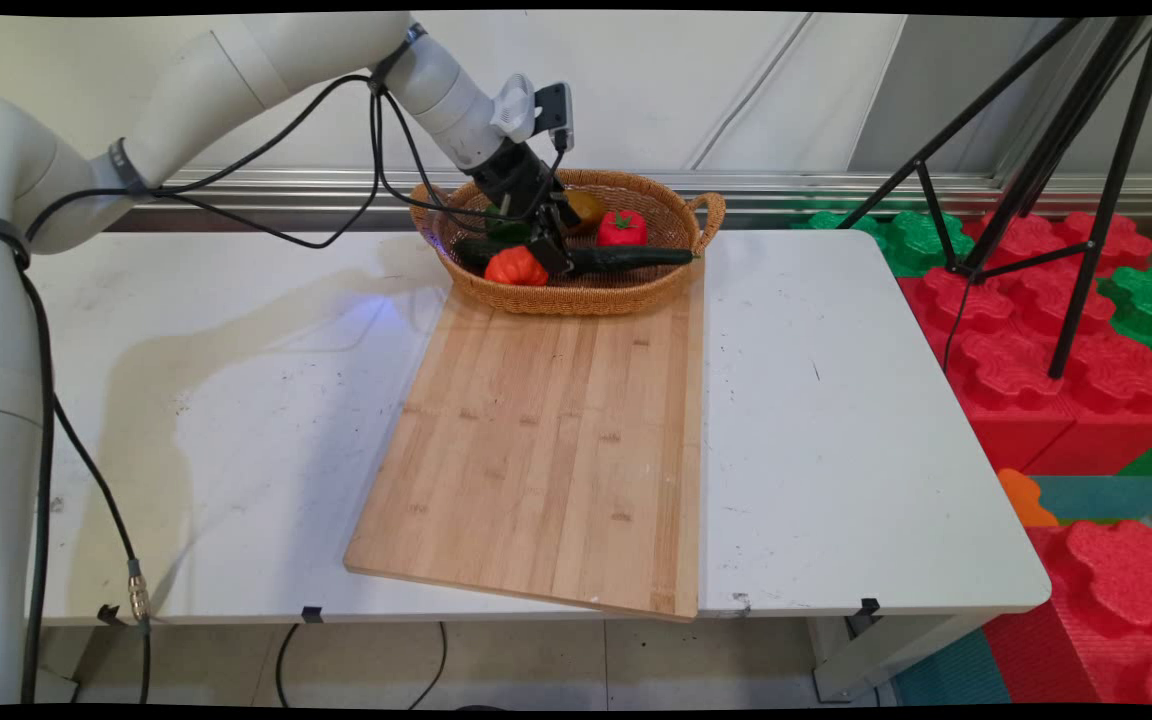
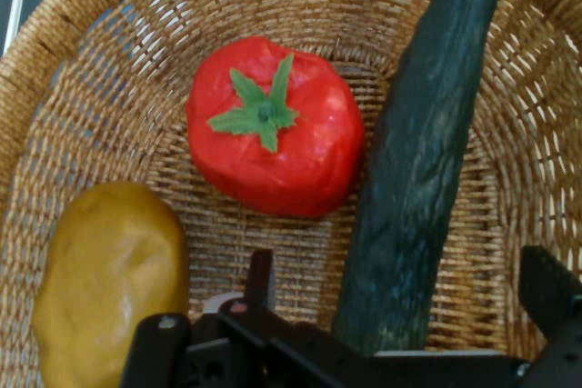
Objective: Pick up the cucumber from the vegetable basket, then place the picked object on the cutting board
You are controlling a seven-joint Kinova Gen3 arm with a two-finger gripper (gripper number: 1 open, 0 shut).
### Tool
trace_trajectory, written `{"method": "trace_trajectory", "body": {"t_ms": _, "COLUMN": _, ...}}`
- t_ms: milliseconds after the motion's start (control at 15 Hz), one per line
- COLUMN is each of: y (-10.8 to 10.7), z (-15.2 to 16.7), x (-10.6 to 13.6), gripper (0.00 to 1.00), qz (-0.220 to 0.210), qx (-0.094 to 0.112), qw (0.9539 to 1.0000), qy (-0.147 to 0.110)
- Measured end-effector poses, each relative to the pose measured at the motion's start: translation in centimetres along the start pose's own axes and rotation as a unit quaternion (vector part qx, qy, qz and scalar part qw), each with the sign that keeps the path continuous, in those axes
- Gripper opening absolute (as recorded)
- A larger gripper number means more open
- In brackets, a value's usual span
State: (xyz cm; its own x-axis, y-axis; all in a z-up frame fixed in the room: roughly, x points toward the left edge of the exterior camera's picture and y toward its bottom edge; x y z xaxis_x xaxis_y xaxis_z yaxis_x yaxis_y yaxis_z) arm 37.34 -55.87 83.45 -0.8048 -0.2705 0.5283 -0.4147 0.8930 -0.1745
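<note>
A woven basket (image 1: pixel 576 300) stands at the table's far side, and my gripper (image 1: pixel 551 250) reaches down into it. In the hand view my gripper (image 2: pixel 400 288) is open. Its two fingers (image 2: pixel 259 279) straddle a long dark green cucumber (image 2: pixel 418 161), with gaps on both sides. A red tomato (image 2: pixel 273 124) lies just beyond the left finger, and a yellow-brown potato (image 2: pixel 109 279) lies to its left. In the main view the cucumber (image 1: pixel 626 258) lies across the basket, with the tomato (image 1: pixel 621 228) behind it, an orange pepper (image 1: pixel 516 267) at the near left and a green vegetable (image 1: pixel 506 228) partly hidden by the hand.
A large bamboo cutting board (image 1: pixel 546 450) lies on the white table (image 1: pixel 836 450), its far end under the basket. Black cables (image 1: pixel 376 150) hang from the arm. A black tripod (image 1: pixel 1056 200) stands on red and green foam blocks (image 1: pixel 1036 330) to the table's right.
</note>
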Motion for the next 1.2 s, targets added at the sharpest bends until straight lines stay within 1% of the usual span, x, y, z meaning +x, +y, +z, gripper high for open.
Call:
{"method": "trace_trajectory", "body": {"t_ms": 400, "y": -0.3, "z": 1.2, "x": 0.6, "gripper": 1.00, "qz": 0.004, "qx": -0.004, "qw": 0.9999, "qy": -0.009}}
{"method": "trace_trajectory", "body": {"t_ms": 467, "y": -0.4, "z": 1.4, "x": 0.7, "gripper": 0.00, "qz": 0.004, "qx": -0.004, "qw": 0.9999, "qy": -0.010}}
{"method": "trace_trajectory", "body": {"t_ms": 933, "y": -0.4, "z": 1.8, "x": 0.9, "gripper": 0.00, "qz": 0.012, "qx": -0.014, "qw": 0.9997, "qy": -0.018}}
{"method": "trace_trajectory", "body": {"t_ms": 1200, "y": -0.5, "z": 1.2, "x": 1.0, "gripper": 0.00, "qz": 0.017, "qx": -0.014, "qw": 0.9997, "qy": -0.013}}
